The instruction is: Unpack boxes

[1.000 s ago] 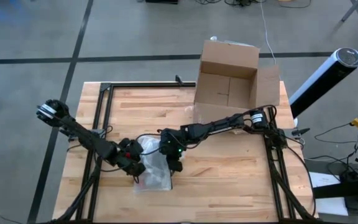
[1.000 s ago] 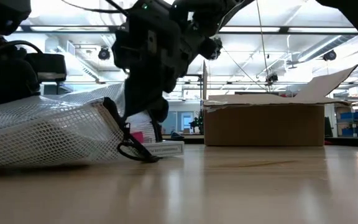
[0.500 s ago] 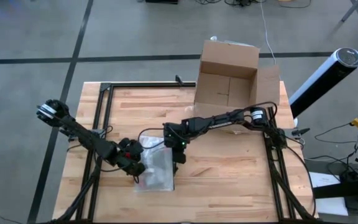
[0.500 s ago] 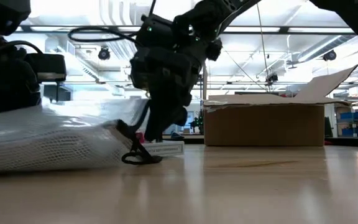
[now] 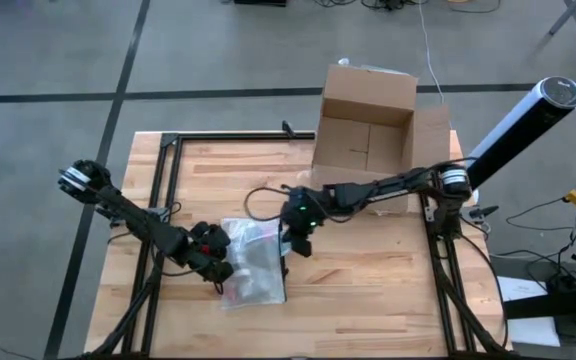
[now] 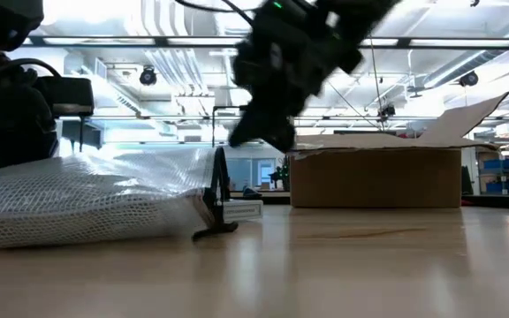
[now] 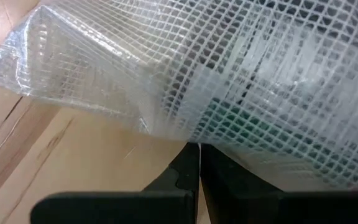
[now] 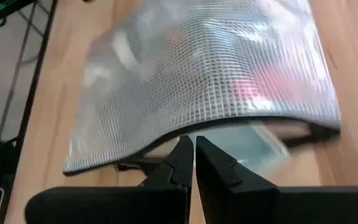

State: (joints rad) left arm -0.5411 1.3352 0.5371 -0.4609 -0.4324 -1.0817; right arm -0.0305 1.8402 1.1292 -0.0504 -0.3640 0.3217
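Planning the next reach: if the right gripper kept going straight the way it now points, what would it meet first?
Most likely the mesh pouch: the right gripper, shut, points at its open, zippered edge just ahead. How far off is unclear.

bare table (image 5: 368,280) lies open between the mesh pouch (image 5: 253,265) and the cardboard box (image 5: 368,125), well apart.

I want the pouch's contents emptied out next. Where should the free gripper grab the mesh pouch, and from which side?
Probably the open zip edge of the mesh pouch, which bows upward, leaving a gap. The right gripper sits just beyond that edge, so come in low from there. The left gripper pins the opposite side.
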